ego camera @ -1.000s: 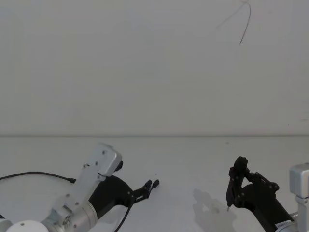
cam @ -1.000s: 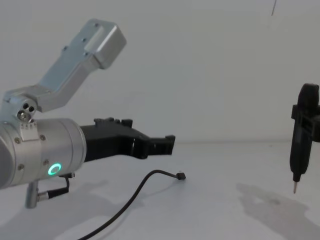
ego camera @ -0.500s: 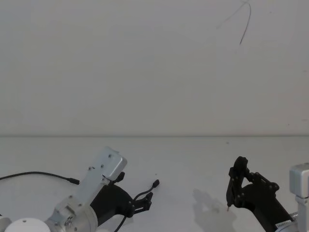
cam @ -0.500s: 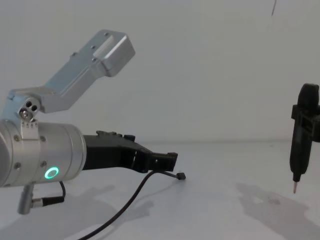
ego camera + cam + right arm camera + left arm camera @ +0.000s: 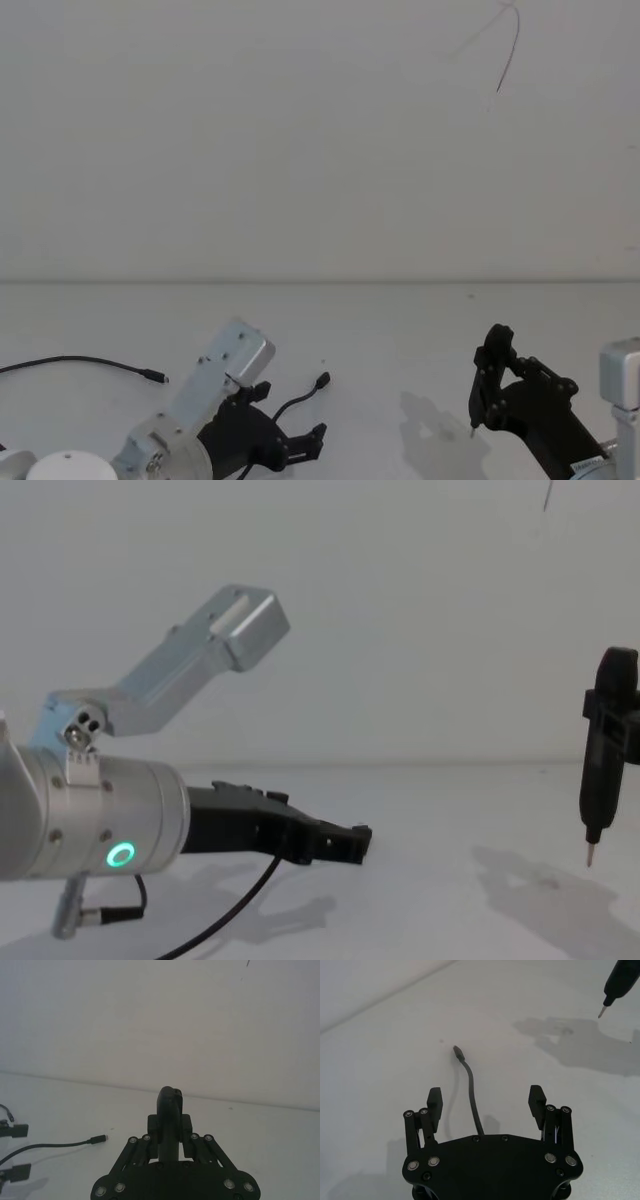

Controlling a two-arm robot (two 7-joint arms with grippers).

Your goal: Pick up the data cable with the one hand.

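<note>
The step in hand is judged to be pre-grasp alignment. The left gripper [image 5: 486, 1092], fingers spread, is hovering at the near left, straddling the data cable [image 5: 469, 1080], which is lying on the table [image 5: 400, 330]. The next move calls for lowering and closing squarely on the cable. Two leads are lying there: this cable and one thinner wire [image 5: 90, 359]. The right gripper [image 5: 488, 385] is sitting parked at the near right, clamping one pen-shaped tool [image 5: 600, 770].

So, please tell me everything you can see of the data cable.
The data cable is black, fairly thick and rubbery-looking, ending in a small plug. It lies free on the white table, gently curved, running between the open fingers of the left gripper, which do not touch it.
</note>
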